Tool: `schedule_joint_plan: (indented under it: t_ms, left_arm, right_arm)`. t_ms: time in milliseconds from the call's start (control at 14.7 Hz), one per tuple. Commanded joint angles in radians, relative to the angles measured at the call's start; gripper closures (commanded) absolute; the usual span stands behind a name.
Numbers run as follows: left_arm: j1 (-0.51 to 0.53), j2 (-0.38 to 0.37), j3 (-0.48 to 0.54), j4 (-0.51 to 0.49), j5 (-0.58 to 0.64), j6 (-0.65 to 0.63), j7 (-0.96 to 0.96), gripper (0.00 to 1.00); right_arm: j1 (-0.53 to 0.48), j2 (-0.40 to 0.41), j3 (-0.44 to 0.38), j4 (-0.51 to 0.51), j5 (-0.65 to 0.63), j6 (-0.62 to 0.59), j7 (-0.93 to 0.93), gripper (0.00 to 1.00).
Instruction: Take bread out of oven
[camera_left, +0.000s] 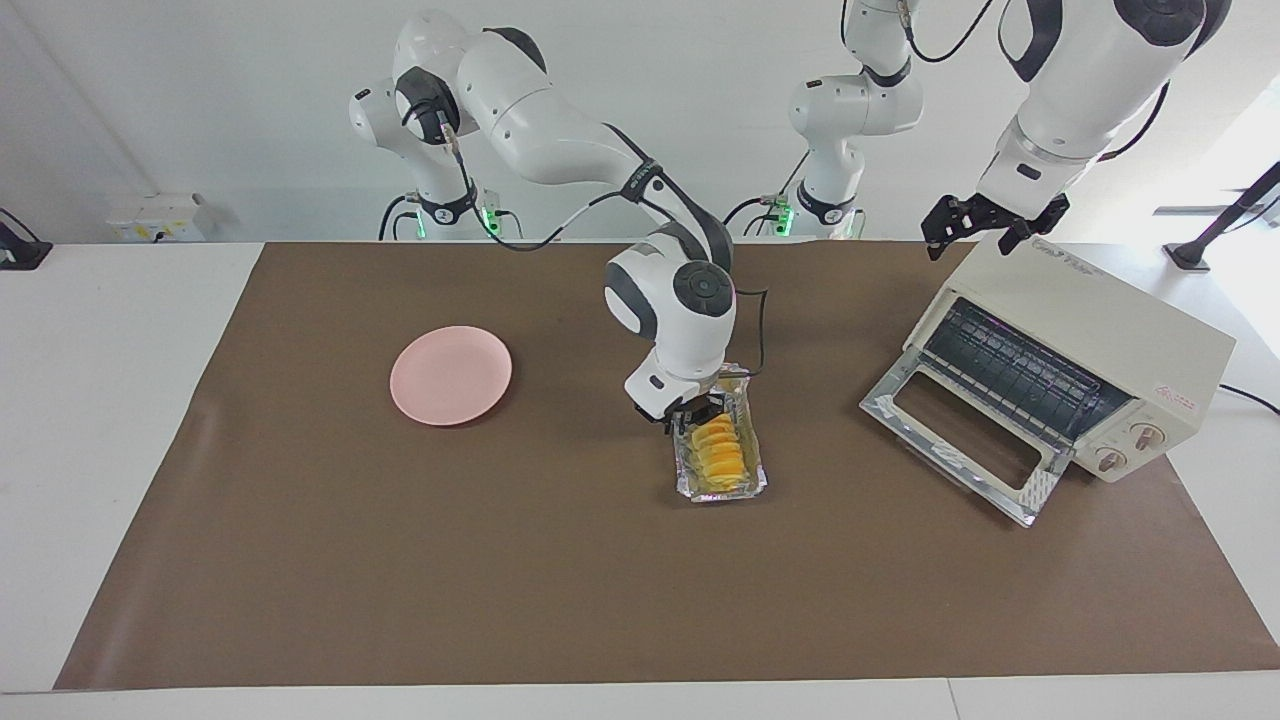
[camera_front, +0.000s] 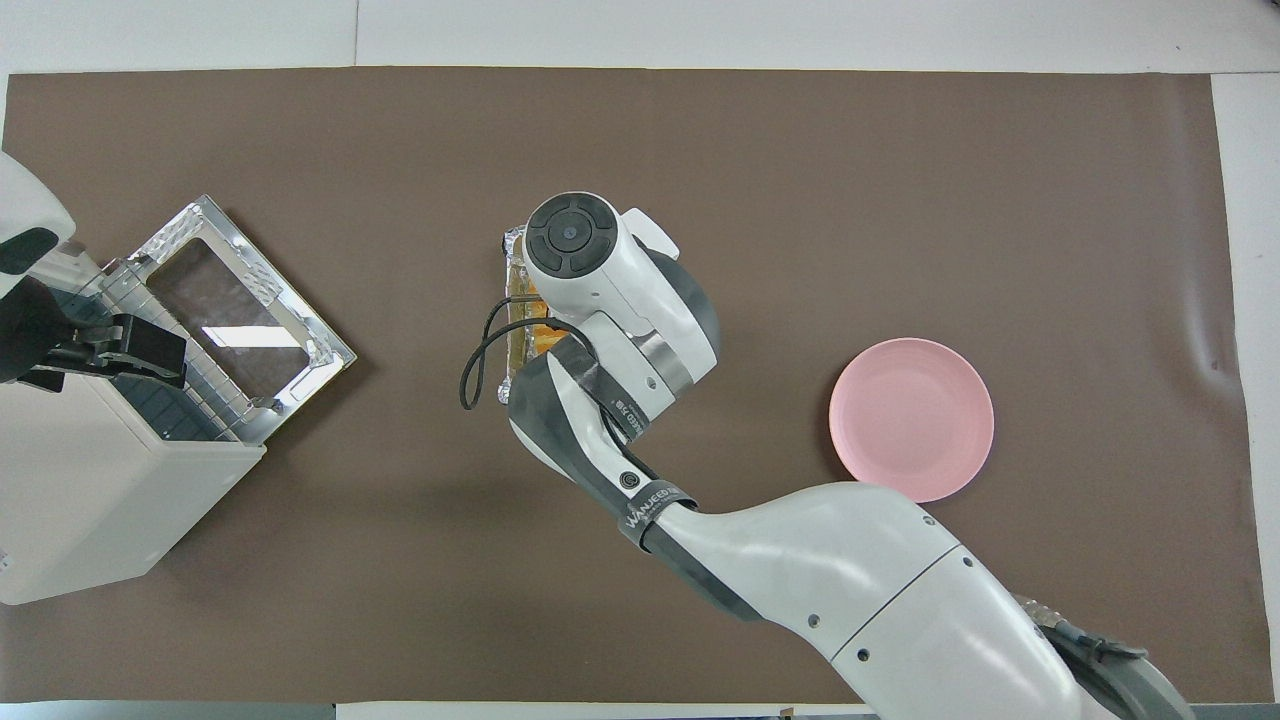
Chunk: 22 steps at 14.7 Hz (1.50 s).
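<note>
Two neighbours: pink plate (camera_left: 451, 375), open oven (camera_left: 1060, 370); bread (camera_left: 722, 452) in foil tray (camera_left: 690, 480).

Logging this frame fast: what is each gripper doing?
Right gripper: down on the bread in the foil tray; grip cannot be told.
Left gripper: open, above the oven.

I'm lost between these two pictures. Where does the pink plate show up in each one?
Facing view: the pink plate sits left of centre on the brown mat, toward the right arm's end of the table.
Overhead view: the plate sits right of centre, partly overlapped by the right arm.
Shared landmark: the oven with its door down, at the opposite edge in each view.
</note>
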<state>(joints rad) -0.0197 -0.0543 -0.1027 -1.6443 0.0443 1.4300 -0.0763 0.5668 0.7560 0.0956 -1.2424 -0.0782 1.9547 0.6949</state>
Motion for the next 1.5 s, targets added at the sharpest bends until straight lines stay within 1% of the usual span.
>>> schedule_joint_plan:
  t_ms: [0, 136, 273, 341, 477, 545, 614, 750, 886, 1023, 1227, 1295, 1432]
  left_arm:
    - [0.014, -0.025, -0.005, -0.02, -0.015, 0.006, 0.006, 0.0]
    - [0.012, -0.025, -0.005, -0.02, -0.015, 0.007, 0.006, 0.0]
    - [0.014, -0.025, -0.005, -0.02, -0.015, 0.006, 0.006, 0.0]
    - [0.014, -0.025, -0.005, -0.022, -0.015, 0.007, 0.006, 0.0]
    - [0.014, -0.025, -0.005, -0.02, -0.015, 0.007, 0.006, 0.0]
    - [0.014, -0.025, -0.005, -0.022, -0.015, 0.006, 0.006, 0.0]
    - [0.014, -0.025, -0.005, -0.02, -0.015, 0.007, 0.006, 0.0]
    - [0.014, -0.025, -0.005, -0.022, -0.015, 0.007, 0.006, 0.0]
    - [0.014, -0.025, -0.005, -0.02, -0.015, 0.007, 0.006, 0.0]
    - [0.014, -0.025, -0.005, -0.02, -0.015, 0.006, 0.006, 0.0]
    - [0.014, -0.025, -0.005, -0.022, -0.015, 0.006, 0.006, 0.0]
    - [0.014, -0.025, -0.005, -0.02, -0.015, 0.007, 0.006, 0.0]
    - [0.014, -0.025, -0.005, -0.02, -0.015, 0.007, 0.006, 0.0]
  right_arm:
    - [-0.025, -0.006, 0.006, 0.015, 0.026, -0.009, -0.057, 1.0]
    - [-0.085, -0.036, 0.01, 0.018, 0.037, -0.058, -0.072, 1.0]
    - [-0.128, -0.073, 0.006, 0.026, 0.096, -0.127, -0.154, 1.0]
    - [-0.16, -0.089, 0.004, 0.026, 0.106, -0.138, -0.178, 1.0]
    - [-0.234, -0.09, 0.01, 0.047, 0.106, -0.17, -0.205, 1.0]
    - [-0.246, -0.089, 0.003, 0.069, 0.103, -0.178, -0.248, 1.0]
    - [-0.269, -0.087, -0.002, 0.067, 0.092, -0.171, -0.311, 1.0]
    - [-0.347, -0.087, -0.004, 0.061, 0.066, -0.133, -0.462, 1.0]
    - [-0.398, -0.086, -0.004, 0.037, 0.057, -0.108, -0.555, 1.0]
    - [-0.481, -0.066, -0.002, 0.029, 0.057, -0.057, -0.674, 1.0]
    - [-0.501, -0.058, -0.004, -0.006, 0.058, -0.034, -0.696, 1.0]
    - [-0.519, -0.06, -0.004, -0.031, 0.06, -0.014, -0.696, 1.0]
    - [-0.522, -0.067, -0.005, -0.101, 0.058, 0.041, -0.709, 1.0]
